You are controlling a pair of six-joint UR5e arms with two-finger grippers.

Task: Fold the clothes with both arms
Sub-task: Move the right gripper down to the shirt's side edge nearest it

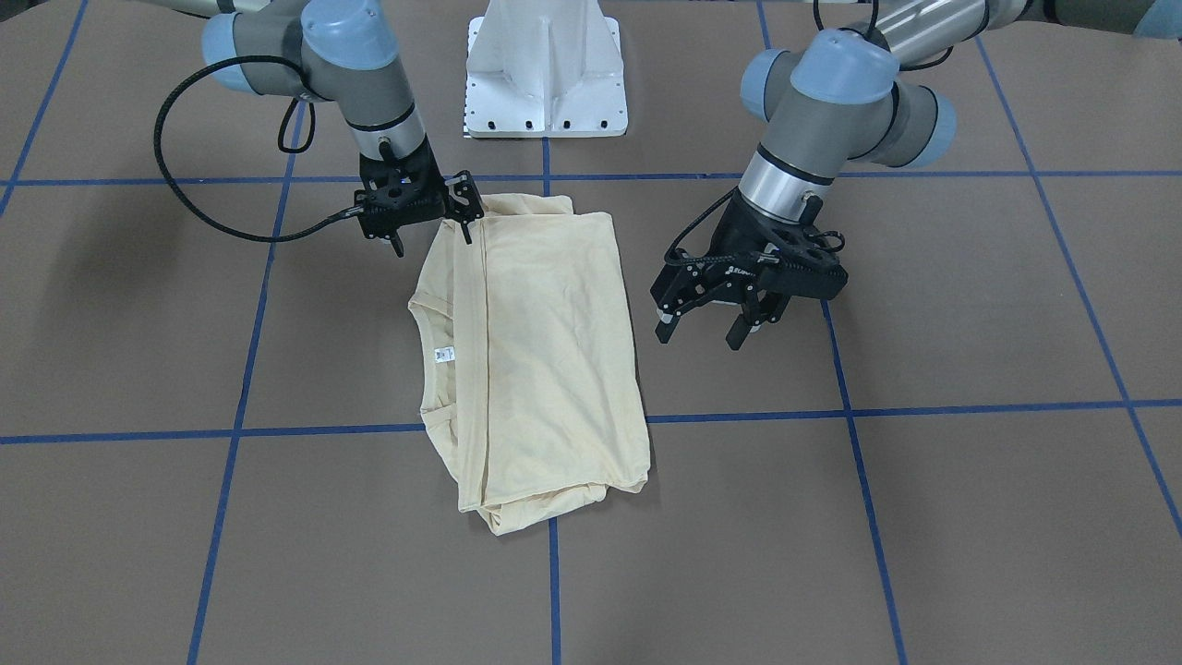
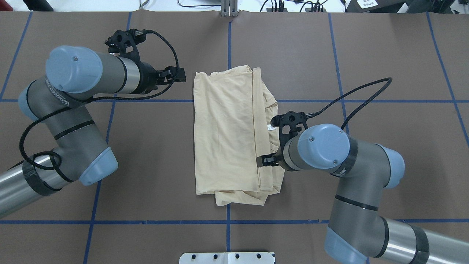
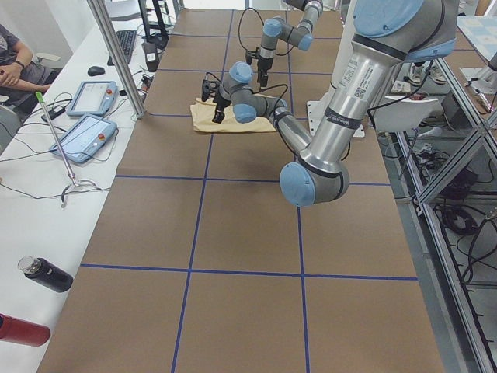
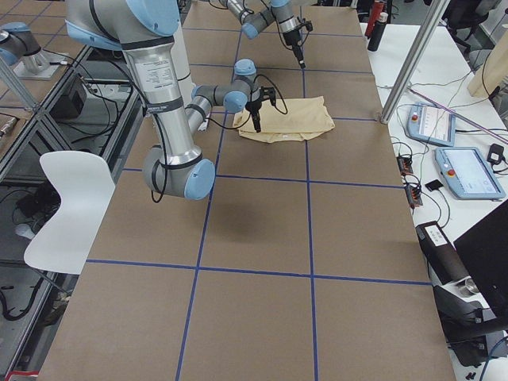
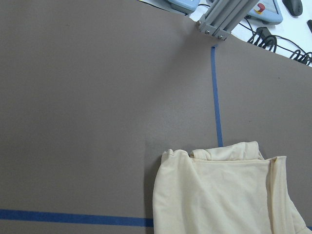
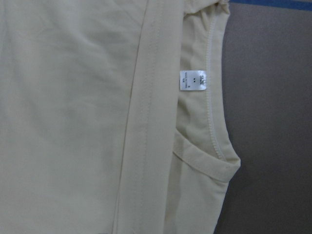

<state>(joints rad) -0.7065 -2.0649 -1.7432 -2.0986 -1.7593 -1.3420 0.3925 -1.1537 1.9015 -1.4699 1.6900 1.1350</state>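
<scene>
The clothes, one pale cream-yellow shirt [image 1: 545,351], lie folded lengthwise in a flat rectangle at the table's middle [image 2: 227,135]. The collar and its small white neck label [image 6: 193,80] face the right arm's side. My right gripper [image 1: 432,238] hangs open at the shirt's corner nearest the base; one finger is over the cloth edge and the other is off it. In the overhead view only part of the right gripper [image 2: 264,161] shows under the wrist. My left gripper [image 1: 700,334] is open above bare table beside the shirt's opposite long edge, holding nothing.
The white base pedestal [image 1: 545,74] stands at the robot's edge of the table. Blue tape lines [image 2: 229,44] grid the brown tabletop. A side bench holds control tablets [image 3: 93,97] and bottles [image 3: 46,273], and a seated person shows there. A white chair [image 4: 67,198] stands off the table.
</scene>
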